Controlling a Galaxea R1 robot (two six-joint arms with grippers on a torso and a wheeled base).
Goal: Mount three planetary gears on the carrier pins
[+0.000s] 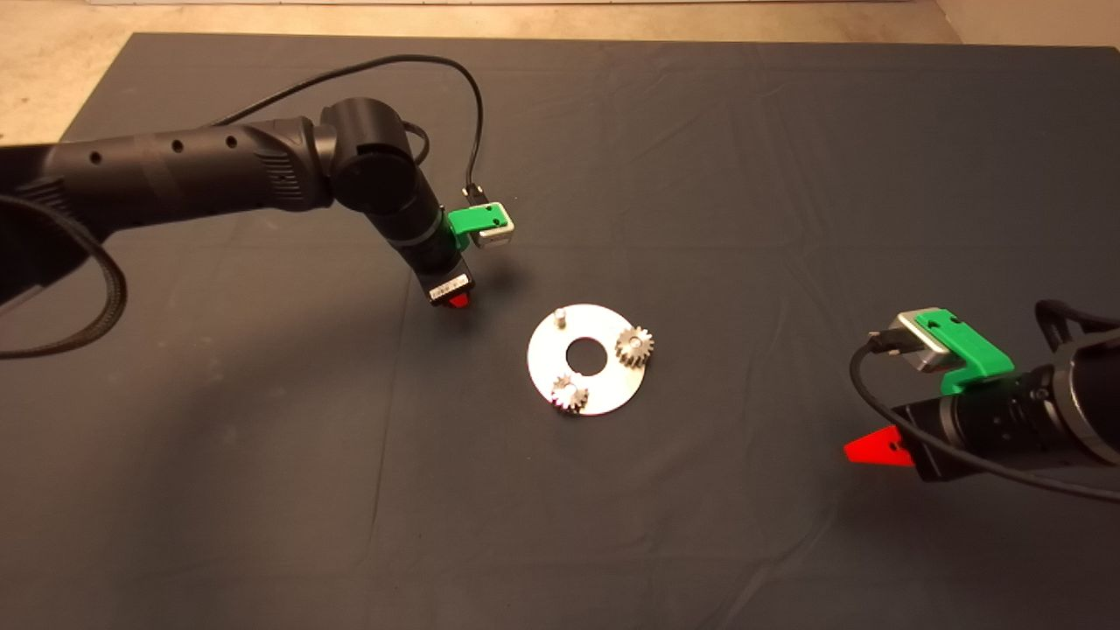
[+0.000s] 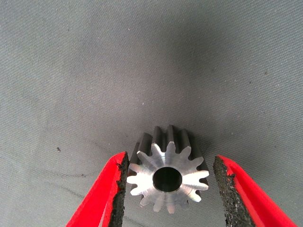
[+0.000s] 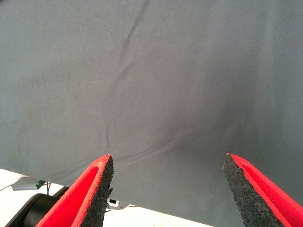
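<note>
Two gears sit on the disc (image 1: 604,389). The left claw (image 2: 169,189), spread around the third gear (image 2: 168,176) mid-bench, must pinch it, then reach the bare pin (image 1: 558,316). The right claw (image 3: 166,189) is spread, idle.

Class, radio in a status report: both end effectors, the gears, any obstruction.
Left end effector open, straddling third gear on mat, left of disc. Right end effector open, parked lower right. Two gears on pins; one pin bare. Nothing blocking.
</note>
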